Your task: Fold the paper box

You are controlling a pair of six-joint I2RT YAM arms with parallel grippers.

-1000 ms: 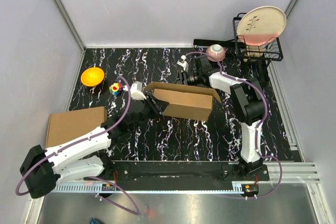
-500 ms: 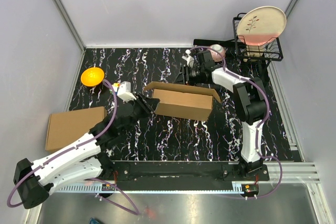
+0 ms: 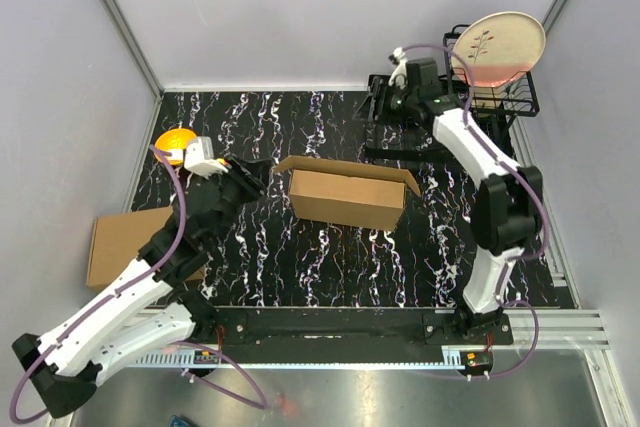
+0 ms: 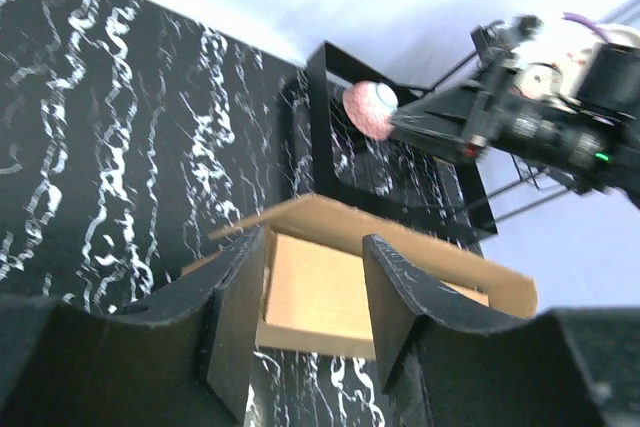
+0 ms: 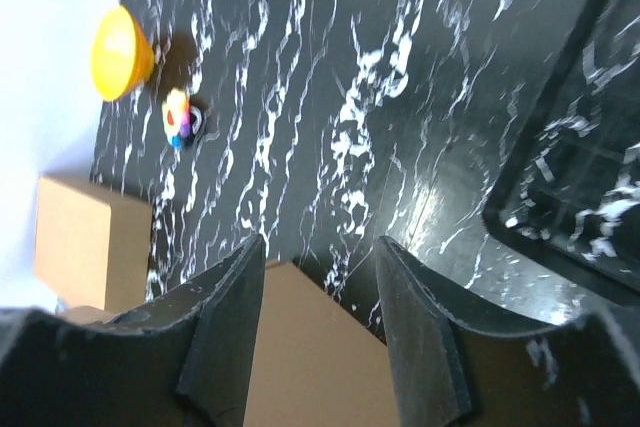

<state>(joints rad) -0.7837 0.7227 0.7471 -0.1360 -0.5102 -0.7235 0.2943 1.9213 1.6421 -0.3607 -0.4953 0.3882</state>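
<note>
Left tool (image 4: 312,242) and right tool (image 5: 318,247) both gape, empty. The paper box (image 3: 345,197) sits on the surface (image 3: 300,267) near the left tool's tips, and not far from the right's. Probably light, stiff card that creases rather than bends: pinch a flap edge.

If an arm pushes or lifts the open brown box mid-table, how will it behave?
The paper box is probably light for its size: thin cardboard, apparently empty, so a push should slide it on the table rather than tip it. Its open flaps stand loose and would likely bend at the creases if gripped.
</note>
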